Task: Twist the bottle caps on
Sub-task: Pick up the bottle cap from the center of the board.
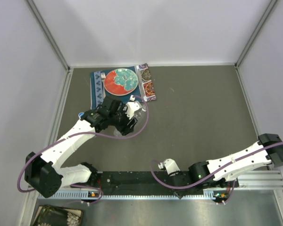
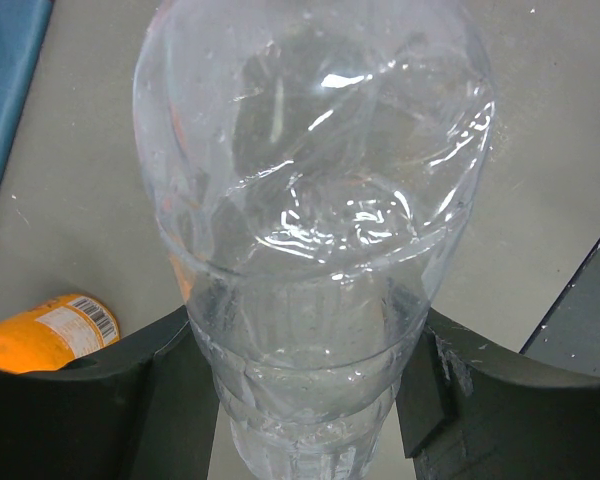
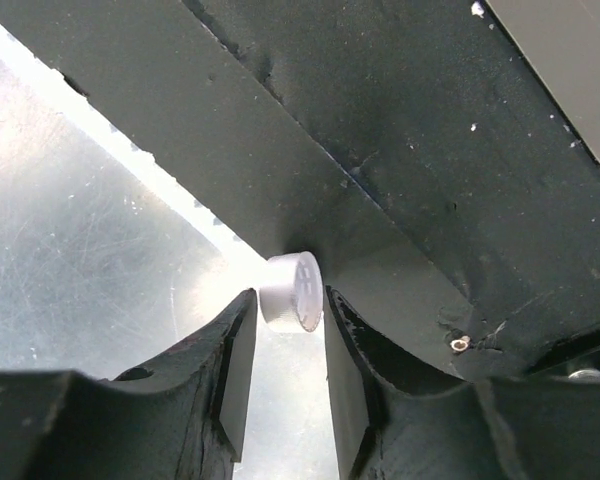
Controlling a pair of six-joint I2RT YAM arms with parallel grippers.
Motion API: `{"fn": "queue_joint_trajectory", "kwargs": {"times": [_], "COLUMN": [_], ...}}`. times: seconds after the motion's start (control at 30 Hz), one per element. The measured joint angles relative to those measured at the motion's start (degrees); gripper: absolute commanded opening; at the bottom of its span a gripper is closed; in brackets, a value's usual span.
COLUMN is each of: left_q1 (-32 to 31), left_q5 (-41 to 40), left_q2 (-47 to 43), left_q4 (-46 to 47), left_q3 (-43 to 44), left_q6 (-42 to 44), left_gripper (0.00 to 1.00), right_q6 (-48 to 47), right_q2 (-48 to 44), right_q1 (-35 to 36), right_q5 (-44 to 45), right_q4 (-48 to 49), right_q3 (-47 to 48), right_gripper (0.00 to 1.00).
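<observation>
Cap in hand, bottle across the bench: the right hand [image 3: 288,312], low by the arm bases at the near edge, has its two fingers pressed against either side of a small white cap [image 3: 292,290]. The cap's flat top is turned sideways over the dark base rail. The left hand [image 2: 307,340] is clamped around a clear bottle [image 2: 310,180], both fingers hard on its walls, out beside the red-and-teal plate [image 1: 111,85] on the left of the bench [image 1: 193,113]. From the cap, the bottle lies away to the left and farther from the bases, the two well apart. The right arm looks to be the one that must carry the cap across. The bottle's long axis runs straight out from the left hand, up the wrist camera's view; which end carries the neck cannot be told. Count in view: one white cap, one clear bottle, one plate, and one orange bottle [image 2: 45,340] lying on its side near the held one. No other caps or bottles can be made out.
</observation>
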Motion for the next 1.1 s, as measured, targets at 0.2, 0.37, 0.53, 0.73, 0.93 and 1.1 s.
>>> {"fn": "queue_joint_trajectory", "kwargs": {"times": [0.2, 0.37, 0.53, 0.73, 0.93, 1.1], "left_q1": [0.02, 0.07, 0.07, 0.26, 0.72, 0.72], "left_q5": [-0.02, -0.07, -0.79, -1.38, -1.99, -2.14], "left_q2": [0.0, 0.0, 0.0, 0.0, 0.0, -0.02], "left_q4": [0.0, 0.0, 0.02, -0.04, 0.0, -0.07], "left_q3": [0.0, 0.0, 0.0, 0.46, 0.87, 0.87], "left_q6": [0.0, 0.0, -0.02, -0.07, -0.44, -0.37], "left_gripper": [0.34, 0.34, 0.34, 0.34, 0.34, 0.34], "right_q6": [0.07, -0.85, -7.54, -23.96, -33.53, -30.16], "right_q2": [-0.04, -0.9, -2.36, 3.1, 15.74, 25.51], "right_q1": [0.02, -0.63, -9.03, -30.75, -50.95, -55.74], "right_q5": [-0.26, 0.72, 4.0, 9.81, -2.91, -20.76], "right_q4": [1.42, 1.62, -2.64, 1.4, 17.66, 33.57], "right_q3": [-0.37, -0.35, 3.13, 11.54, 13.11, 13.25], "right_gripper": [0.06, 0.0, 0.0, 0.0, 0.0, 0.0]}}
